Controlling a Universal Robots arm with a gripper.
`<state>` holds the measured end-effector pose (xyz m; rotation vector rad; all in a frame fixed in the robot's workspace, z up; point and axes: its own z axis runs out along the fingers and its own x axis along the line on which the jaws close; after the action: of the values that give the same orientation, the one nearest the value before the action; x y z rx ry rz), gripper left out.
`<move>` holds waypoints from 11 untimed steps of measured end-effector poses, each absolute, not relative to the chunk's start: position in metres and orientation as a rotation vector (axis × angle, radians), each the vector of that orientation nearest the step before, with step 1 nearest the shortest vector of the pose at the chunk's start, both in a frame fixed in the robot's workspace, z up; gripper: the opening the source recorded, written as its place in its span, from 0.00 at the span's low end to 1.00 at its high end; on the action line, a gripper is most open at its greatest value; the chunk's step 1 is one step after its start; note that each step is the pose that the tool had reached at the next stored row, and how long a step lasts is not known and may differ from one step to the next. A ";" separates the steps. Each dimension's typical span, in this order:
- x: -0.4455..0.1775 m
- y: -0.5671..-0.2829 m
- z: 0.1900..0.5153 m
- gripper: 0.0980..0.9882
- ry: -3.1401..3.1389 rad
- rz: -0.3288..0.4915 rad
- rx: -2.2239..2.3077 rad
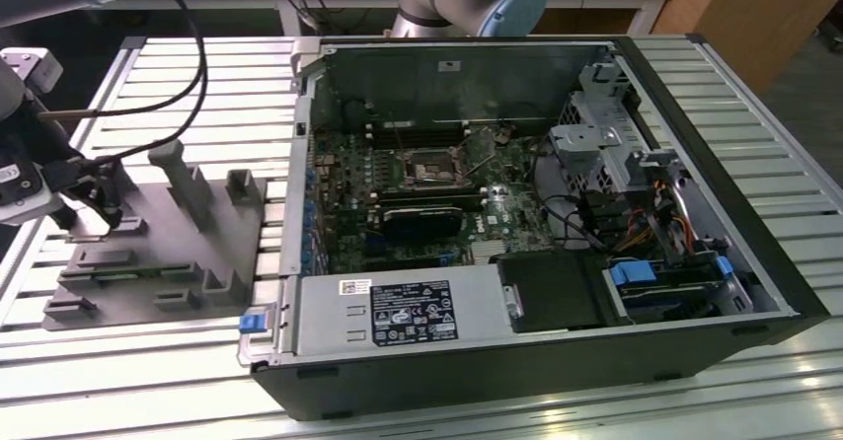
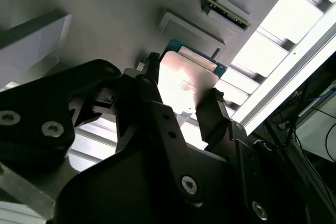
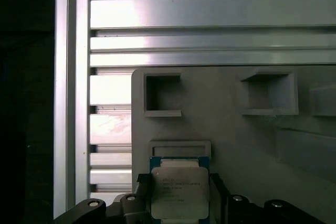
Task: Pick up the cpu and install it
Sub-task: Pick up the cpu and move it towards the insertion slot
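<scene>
Silvery-topped, green-rimmed cpu (image 3: 178,192) (image 2: 186,85) is held low over the edge of the fixture plate (image 3: 236,145).

- The gripper (image 1: 106,218), closed about the cpu (image 3: 178,195), is held low over the fixture plate (image 1: 158,282) at its edge on the exterior view's left; open slatted table (image 1: 237,95) is found beyond that edge
- A low raised frame (image 3: 180,148) is seen just beside the cpu in the first wrist view
- The space between gripper and computer case (image 1: 527,391) is taken up by a tall upright block (image 1: 176,174) and a shorter block (image 1: 240,188)
- The case is laid open on top, its side wall (image 1: 300,164) raised between plate and motherboard
- The socket (image 1: 432,171) has a dark module (image 1: 421,223) near it, with loose cables (image 1: 579,213) and a drive cage (image 1: 586,144) farther off
</scene>
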<state>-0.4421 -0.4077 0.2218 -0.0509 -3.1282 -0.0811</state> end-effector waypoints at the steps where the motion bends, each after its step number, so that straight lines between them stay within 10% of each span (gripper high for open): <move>1: -0.442 -0.408 0.223 0.49 -3.128 -0.081 -0.051; 11: -0.442 -0.408 0.234 0.49 -3.128 -0.082 -0.051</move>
<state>-0.4421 -0.4076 0.2339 -0.0509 -3.1282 -0.0823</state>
